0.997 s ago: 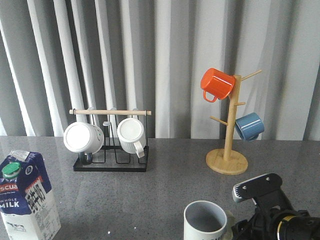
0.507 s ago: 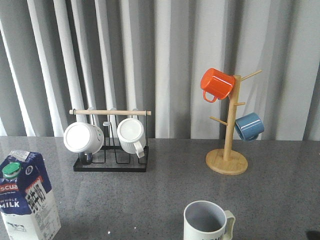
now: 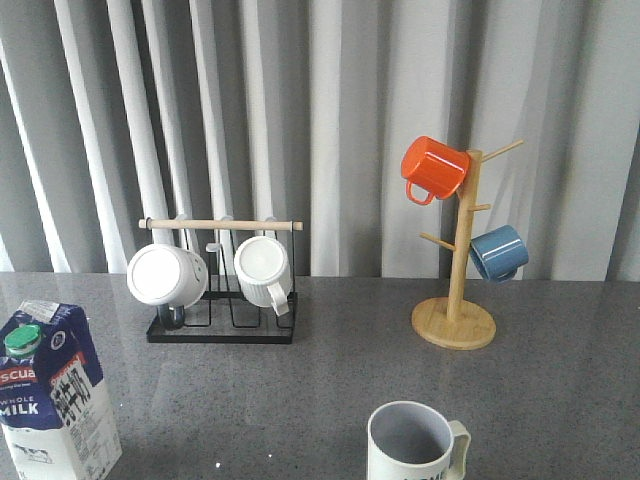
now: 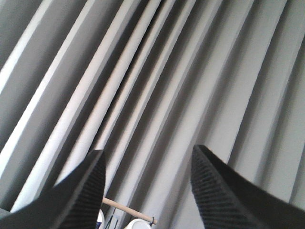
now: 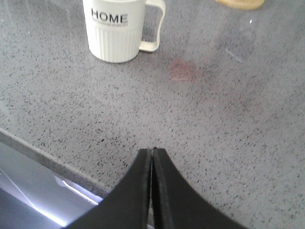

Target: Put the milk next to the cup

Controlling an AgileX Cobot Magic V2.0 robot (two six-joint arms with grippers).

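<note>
The milk [image 3: 50,395], a blue-and-white carton with a green cap, stands at the table's front left in the front view. The cup [image 3: 412,445], a white mug with a grey inside, stands at the front centre-right; the right wrist view shows its "HOME" lettering [image 5: 116,28] and its handle. My right gripper [image 5: 152,151] is shut and empty, above the table's front edge, well short of the cup. My left gripper [image 4: 147,157] is open and empty, raised and facing the curtain. Neither gripper shows in the front view.
A black wire rack [image 3: 222,322] with a wooden bar holds two white mugs at the back left. A wooden mug tree [image 3: 458,300] with an orange mug [image 3: 433,168] and a blue mug [image 3: 498,252] stands at the back right. A grey curtain [image 3: 320,120] hangs behind.
My right arm, at the front right corner one second ago, has withdrawn out of the front view. The milk and the cup have not moved.
</note>
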